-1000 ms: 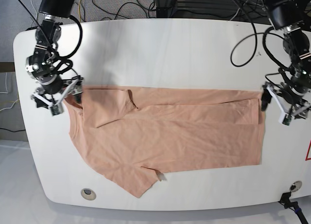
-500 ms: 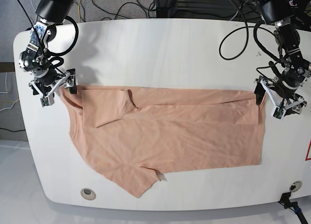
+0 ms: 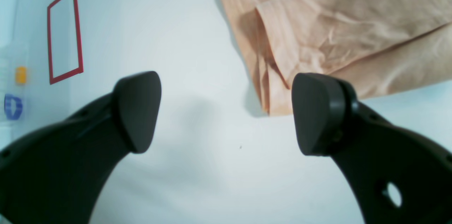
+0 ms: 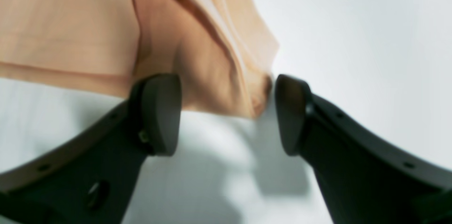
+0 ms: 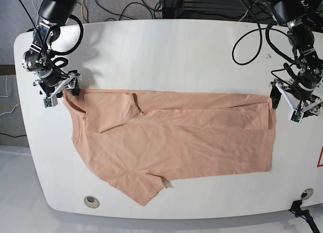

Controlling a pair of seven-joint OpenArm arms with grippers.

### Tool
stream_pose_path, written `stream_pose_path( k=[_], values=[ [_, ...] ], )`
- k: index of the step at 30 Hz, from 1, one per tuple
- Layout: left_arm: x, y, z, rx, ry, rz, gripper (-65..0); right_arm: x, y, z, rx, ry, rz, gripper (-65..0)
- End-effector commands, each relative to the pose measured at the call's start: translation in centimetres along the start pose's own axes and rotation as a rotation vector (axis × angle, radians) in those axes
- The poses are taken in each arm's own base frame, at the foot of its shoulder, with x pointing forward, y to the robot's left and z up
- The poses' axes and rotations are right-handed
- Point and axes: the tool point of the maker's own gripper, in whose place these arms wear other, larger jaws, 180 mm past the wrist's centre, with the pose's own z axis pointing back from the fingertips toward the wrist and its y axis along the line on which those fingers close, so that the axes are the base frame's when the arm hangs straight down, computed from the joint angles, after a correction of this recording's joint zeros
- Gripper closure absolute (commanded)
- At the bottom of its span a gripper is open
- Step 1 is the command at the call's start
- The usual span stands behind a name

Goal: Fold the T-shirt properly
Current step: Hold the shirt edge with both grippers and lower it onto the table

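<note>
From the base view we look steeply down on the whole white table (image 5: pixel 166 46), both arms at its far corners. Our left wrist view sits close behind the left gripper (image 3: pixel 226 111), facing the tabletop, the T-shirt (image 3: pixel 335 30) corner upper right. Our right wrist view sits closer still behind the right gripper (image 4: pixel 227 111). All three views share the shirt's upper edge.

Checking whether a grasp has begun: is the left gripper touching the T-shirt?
Apart. In the left wrist view the open left gripper frames mostly bare table; the T-shirt corner shows between its fingertips, but well below them.
</note>
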Motion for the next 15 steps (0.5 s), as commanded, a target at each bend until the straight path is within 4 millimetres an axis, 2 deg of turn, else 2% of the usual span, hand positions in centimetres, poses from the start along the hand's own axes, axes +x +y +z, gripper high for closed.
stream_pose_path(
  k=[1,3,5,9,12,13,15],
  values=[
    [1.5,1.2,0.4,0.028,-0.049,-0.006,-53.8,0.7,-0.7,0.1,-0.005,-0.026,-0.007,-39.1],
    [1.5,1.2,0.4,0.028,-0.049,-0.006,-53.8,0.7,-0.7,-0.1,-0.003,-0.04,-0.016,-38.8],
    [1.5,1.2,0.4,0.028,-0.049,-0.006,-53.8,0.2,-0.7,-0.3,0.001,-0.033,-0.028,-35.6],
    [1.5,1.2,0.4,0.027,-0.047,-0.006,-53.8,0.1,-0.7,-0.3,0.001,-0.029,-0.031,-18.0],
    [1.2,2.0,0.6,0.049,-0.045,0.013,-53.8,0.1,-0.7,-0.3,0.001,-0.029,-0.031,-4.7],
    [1.0,2.2,0.6,0.051,-0.04,0.021,-53.8,0.1,-0.7,-0.3,0.001,-0.029,-0.031,-1.5],
    [0.0,2.0,0.2,0.04,-0.017,0.042,-54.0,0.1,-0.7,-0.3,0.001,-0.029,-0.031,0.0]
  ],
)
